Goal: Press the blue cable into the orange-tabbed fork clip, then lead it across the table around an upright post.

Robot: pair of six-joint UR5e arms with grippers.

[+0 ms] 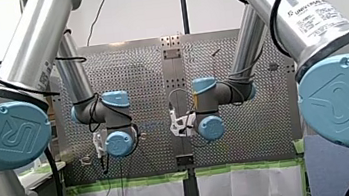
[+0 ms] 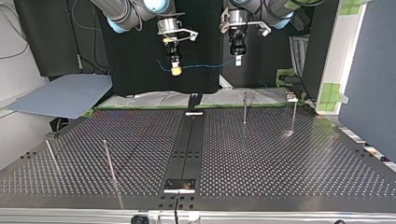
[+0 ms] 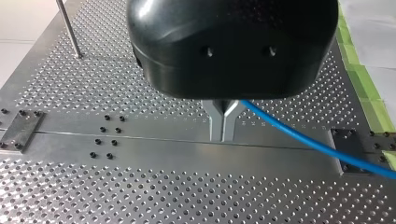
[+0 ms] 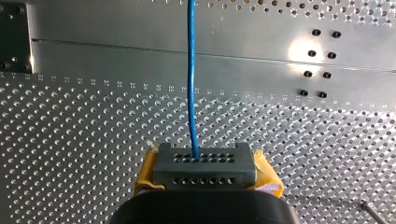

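cable first: the blue cable [image 2: 205,66] is stretched in the air between our two grippers, well above the perforated table [image 2: 280,158]. our right gripper [image 2: 175,70], at the top view's left, has its yellow pads [image 4: 264,170] closed on the cable, and a short tail pokes out past it. our left gripper [image 2: 237,59], at that view's right, pinches the cable further along. both arms come in from the top edge with their grippers pointing down at the table, at about the same height. only the left wrist view shows the metal fingers [image 3: 217,123] drawn together, the cable leaving from between them to one side. in the right wrist view the cable runs straight ahead from the pads, over the table's plain middle strip [image 4: 140,56]. upright posts [image 2: 244,108] stand on the table, well below the cable.
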